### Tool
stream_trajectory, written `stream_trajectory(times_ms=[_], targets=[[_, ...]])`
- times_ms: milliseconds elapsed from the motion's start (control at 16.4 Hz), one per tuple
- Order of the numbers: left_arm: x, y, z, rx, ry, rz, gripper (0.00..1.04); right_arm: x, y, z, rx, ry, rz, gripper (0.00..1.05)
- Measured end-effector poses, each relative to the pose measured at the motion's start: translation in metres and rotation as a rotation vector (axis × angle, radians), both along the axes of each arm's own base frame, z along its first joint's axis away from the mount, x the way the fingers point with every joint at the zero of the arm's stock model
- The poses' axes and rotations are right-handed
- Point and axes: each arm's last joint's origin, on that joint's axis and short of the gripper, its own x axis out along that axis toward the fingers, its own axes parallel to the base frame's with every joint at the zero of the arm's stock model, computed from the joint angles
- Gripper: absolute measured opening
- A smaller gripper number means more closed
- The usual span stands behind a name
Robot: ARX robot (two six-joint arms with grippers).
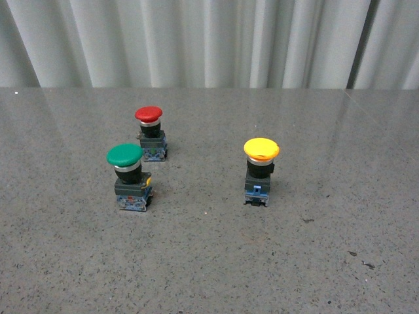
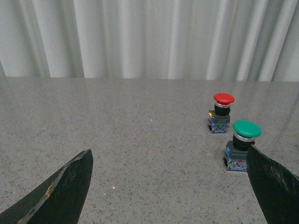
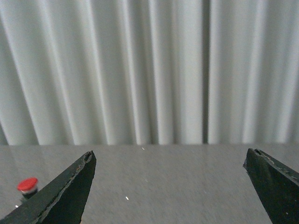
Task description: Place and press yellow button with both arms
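Observation:
The yellow button (image 1: 261, 171) stands upright on the grey table, right of centre in the front view, its yellow cap over a black collar and blue-grey base. Neither arm shows in the front view. In the left wrist view my left gripper (image 2: 170, 156) is open over bare table, nothing between its fingers (image 2: 70, 186); the yellow button is out of that view. My right gripper (image 3: 170, 156) is open too, its fingers (image 3: 70, 191) wide apart above the table, facing the curtain, and the yellow button does not show there.
A green-capped button (image 1: 129, 176) and a red-capped button (image 1: 150, 133) stand left of the yellow one. Both show in the left wrist view, the green one (image 2: 243, 144) close to the finger. The red cap (image 3: 27, 185) shows in the right wrist view. A pale curtain (image 1: 209, 39) hangs behind the table.

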Motion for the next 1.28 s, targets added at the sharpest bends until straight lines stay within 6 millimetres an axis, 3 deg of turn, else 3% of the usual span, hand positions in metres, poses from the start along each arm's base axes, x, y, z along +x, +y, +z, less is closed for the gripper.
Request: stream_trajectory(times_ms=[183,305,427,549,671,854,1159,1280], targets=[[0.000,0.000,0.000,0.000,0.000,0.000,0.98,0.041,0.031,0.029,-0.041,-0.008,0.080,0.98],[0.000,0.000,0.000,0.000,0.000,0.000,0.98,0.069,0.052,0.030,-0.078,0.036,0.122,0.98],[0.000,0.000,0.000,0.000,0.000,0.000,0.98,0.104,0.086,0.027,-0.134,0.088,0.185,0.98],[0.000,0.000,0.000,0.000,0.000,0.000,0.98,0.132,0.117,0.014,-0.186,0.144,0.237,0.98],[0.000,0.000,0.000,0.000,0.000,0.000,0.98,0.143,0.133,-0.006,-0.242,0.202,0.275,0.98],[0.000,0.000,0.000,0.000,0.000,0.000,0.98,0.153,0.142,-0.037,-0.311,0.301,0.292,0.96],[0.000,0.000,0.000,0.000,0.000,0.000,0.98,0.159,0.134,-0.048,-0.333,0.388,0.285,0.50],[0.000,0.000,0.000,0.000,0.000,0.000,0.98,0.159,0.131,-0.051,-0.329,0.420,0.293,0.39]])
